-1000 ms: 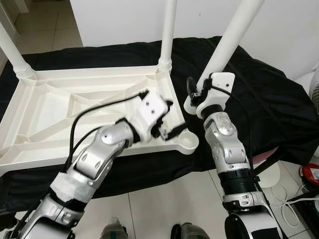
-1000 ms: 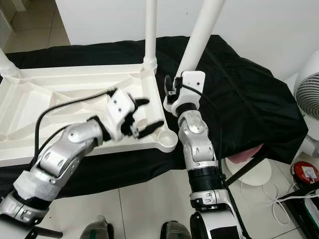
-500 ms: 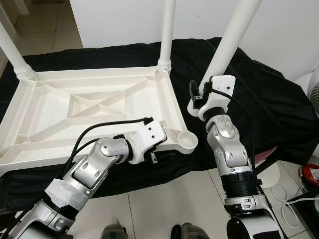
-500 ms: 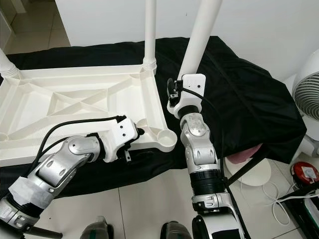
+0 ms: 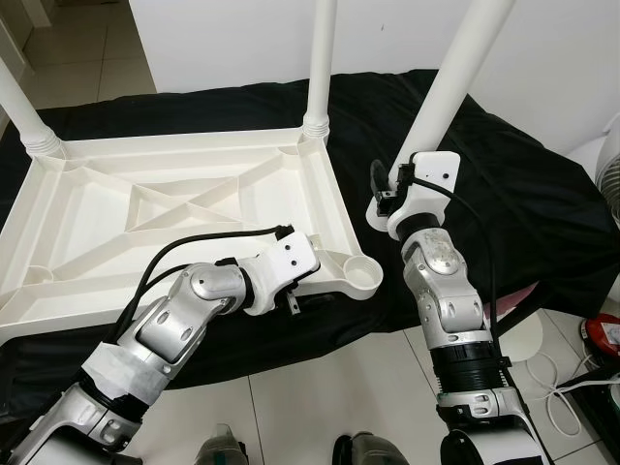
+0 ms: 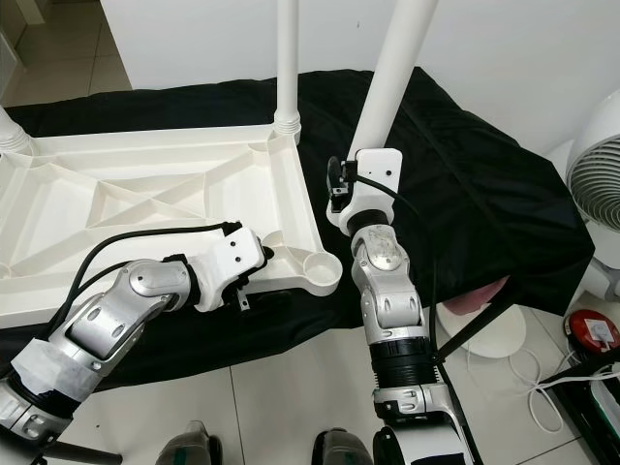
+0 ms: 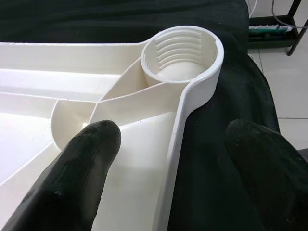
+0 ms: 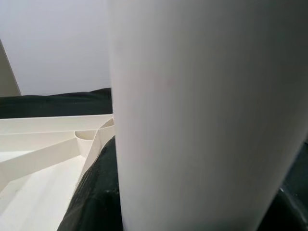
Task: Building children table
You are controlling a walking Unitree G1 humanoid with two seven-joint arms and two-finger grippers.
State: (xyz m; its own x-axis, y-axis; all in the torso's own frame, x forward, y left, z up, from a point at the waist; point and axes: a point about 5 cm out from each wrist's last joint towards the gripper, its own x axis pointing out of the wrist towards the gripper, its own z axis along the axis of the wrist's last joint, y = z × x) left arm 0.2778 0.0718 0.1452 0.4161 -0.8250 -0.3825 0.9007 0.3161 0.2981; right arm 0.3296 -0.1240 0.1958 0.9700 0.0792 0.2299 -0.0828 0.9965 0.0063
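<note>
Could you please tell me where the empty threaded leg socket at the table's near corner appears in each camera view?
Left eye view: leg socket, centre right, beside the left gripper.
Right eye view, centre.
Left wrist view, upper centre, beyond the fingers.
Right wrist view: cannot tell; the held table leg blocks it.
Shared landmark: black cloth.
</note>
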